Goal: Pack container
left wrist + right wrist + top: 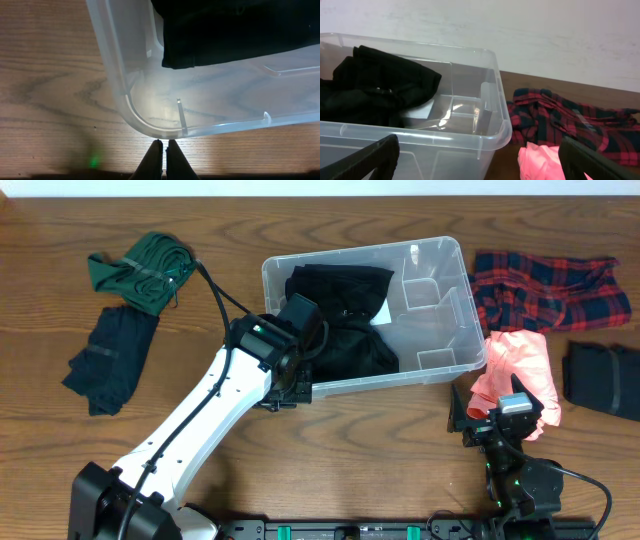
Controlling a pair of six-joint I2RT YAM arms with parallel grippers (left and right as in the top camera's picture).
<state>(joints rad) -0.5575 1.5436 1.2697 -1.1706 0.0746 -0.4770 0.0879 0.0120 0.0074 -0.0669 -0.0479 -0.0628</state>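
The clear plastic container (pixel 448 370) stands at the table's centre with a black garment (pixel 345 320) in its left half; a white label (pixel 385 312) shows on its base. My left gripper (pixel 165 145) is shut and empty, just outside the container's near left corner (pixel 150 127); the black garment (pixel 235 30) shows through the open top. My right gripper (pixel 480 160) is open and empty, raised near the table's front, facing the container's right end (pixel 495 130) and a pink garment (pixel 540 162). The pink garment (pixel 515 370) lies right of the container.
A red plaid garment (pixel 545 285) lies at the back right, a dark folded one (pixel 605 380) at the far right. A green garment (pixel 140 270) and a dark navy one (pixel 110 360) lie at the left. A white wall (pixel 520 30) backs the table.
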